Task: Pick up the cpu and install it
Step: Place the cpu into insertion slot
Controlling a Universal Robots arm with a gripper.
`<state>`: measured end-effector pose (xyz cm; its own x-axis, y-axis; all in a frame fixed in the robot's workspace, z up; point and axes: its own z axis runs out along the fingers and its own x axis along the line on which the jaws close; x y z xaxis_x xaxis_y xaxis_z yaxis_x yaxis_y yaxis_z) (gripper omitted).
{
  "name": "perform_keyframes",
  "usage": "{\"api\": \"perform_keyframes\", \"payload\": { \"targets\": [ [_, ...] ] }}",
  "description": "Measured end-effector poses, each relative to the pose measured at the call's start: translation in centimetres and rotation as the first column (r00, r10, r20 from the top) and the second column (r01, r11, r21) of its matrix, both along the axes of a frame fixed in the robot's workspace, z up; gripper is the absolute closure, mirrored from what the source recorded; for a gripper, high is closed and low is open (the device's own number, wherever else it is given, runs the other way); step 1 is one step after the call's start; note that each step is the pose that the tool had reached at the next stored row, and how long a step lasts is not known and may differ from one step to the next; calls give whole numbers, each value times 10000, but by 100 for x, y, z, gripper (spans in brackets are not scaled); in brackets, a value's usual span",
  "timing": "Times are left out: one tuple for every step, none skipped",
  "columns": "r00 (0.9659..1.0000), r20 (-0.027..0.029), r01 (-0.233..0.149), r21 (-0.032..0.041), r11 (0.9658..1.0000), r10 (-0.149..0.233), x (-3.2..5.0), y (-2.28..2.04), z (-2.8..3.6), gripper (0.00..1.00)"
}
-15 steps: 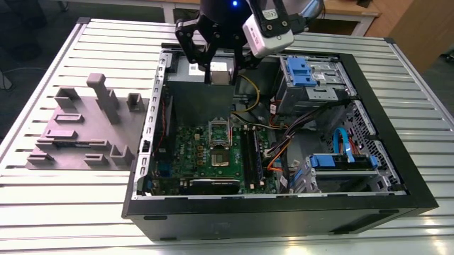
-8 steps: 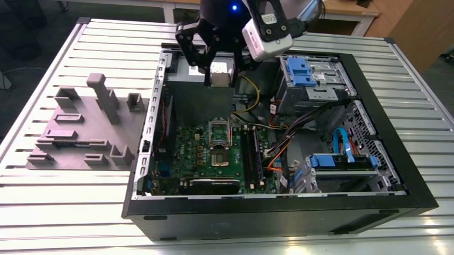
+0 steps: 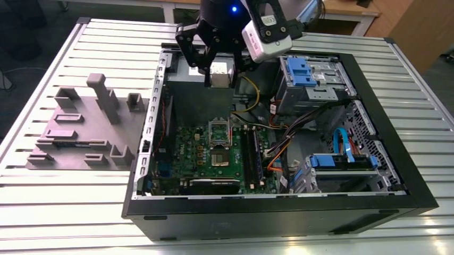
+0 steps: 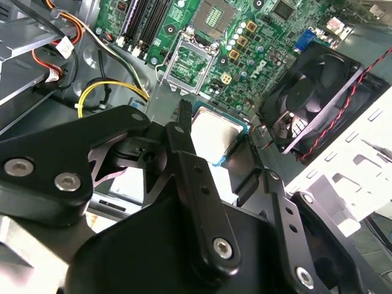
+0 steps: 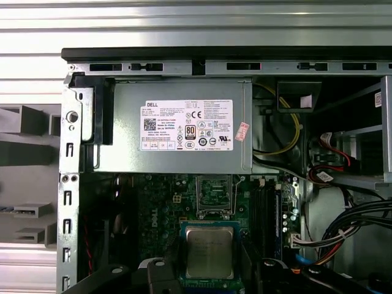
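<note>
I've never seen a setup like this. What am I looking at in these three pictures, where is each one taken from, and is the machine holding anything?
The machine is a single robot arm ending in a black gripper, a clamp with fingers. The exterior view comes from a camera standing off the arm. It shows an open computer case lying on a slatted metal table, with a grey fixture block on the exterior view's left. The two wrist views come from cameras riding on the arm and look into the case. The gripper is shut on the cpu, a small silvery square chip with a green edge, held in the air above the green motherboard. The first wrist view also shows the grey power supply, and the second wrist view shows a black fan beside the board.
</note>
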<state>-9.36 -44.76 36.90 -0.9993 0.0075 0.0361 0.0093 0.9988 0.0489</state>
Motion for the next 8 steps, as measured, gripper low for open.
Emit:
{"api": "perform_keyframes", "payload": {
  "targets": [
    [10000,0,0,0,10000,0,0,0,0,53],
    [10000,0,0,1,10000,0,0,0,-1,53],
    [10000,1,0,2,10000,0,0,-2,-2,53],
    [10000,1,-1,2,10000,1,0,-8,-2,53],
    [10000,0,-1,0,10000,1,0,-14,-3,53],
    [10000,1,0,1,10000,0,0,-18,-7,53],
    [10000,1,0,2,10000,0,0,-23,-12,53],
    [10000,0,0,0,10000,0,-1,-29,-16,53]
  ]
}}
